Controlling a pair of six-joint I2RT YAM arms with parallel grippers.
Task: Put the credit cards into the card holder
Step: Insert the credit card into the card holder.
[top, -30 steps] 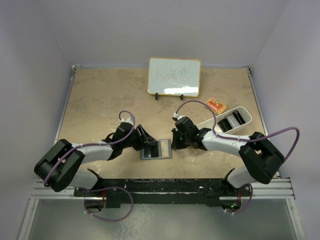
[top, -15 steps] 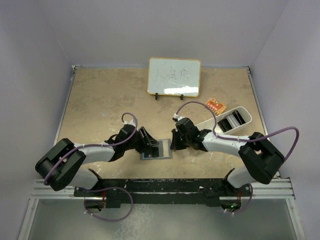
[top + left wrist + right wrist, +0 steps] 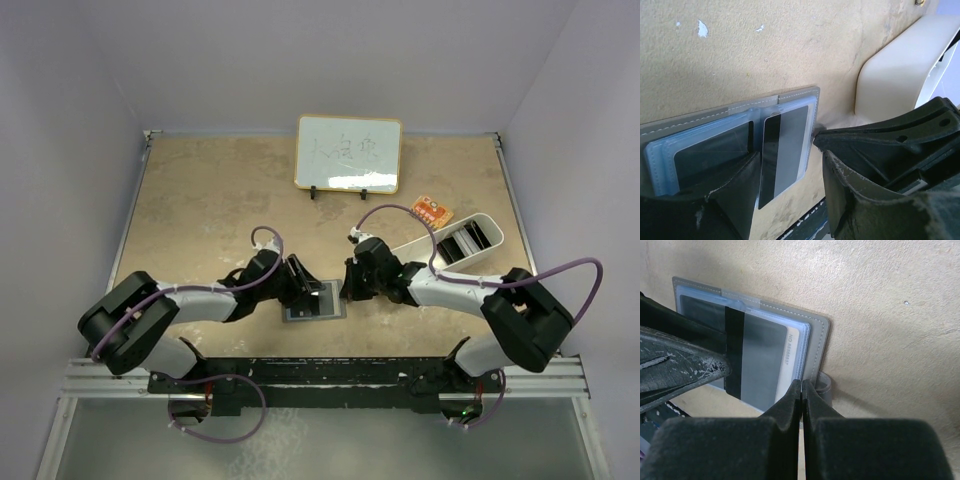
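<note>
Between the parted left gripper (image 3: 790,200) fingers, a card (image 3: 785,150) sits half-sleeved in the wallet (image 3: 817,335); right gripper (image 3: 801,390), pinched together, pins its edge. Next: push deeper.

card holder (image 3: 817,335): grey stitched leather-like, clear glossy plastic sleeves | table (image 3: 200,200): rough mottled tan

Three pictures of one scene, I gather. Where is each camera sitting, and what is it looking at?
Top external: above and behind, looking down on the table; both arms show.
Left wrist: on the left arm, facing the open card holder and a card; left claw open.
Right wrist: on the right arm, facing the card holder's edge; right claw shut.
Shared: all three show the card holder.
</note>
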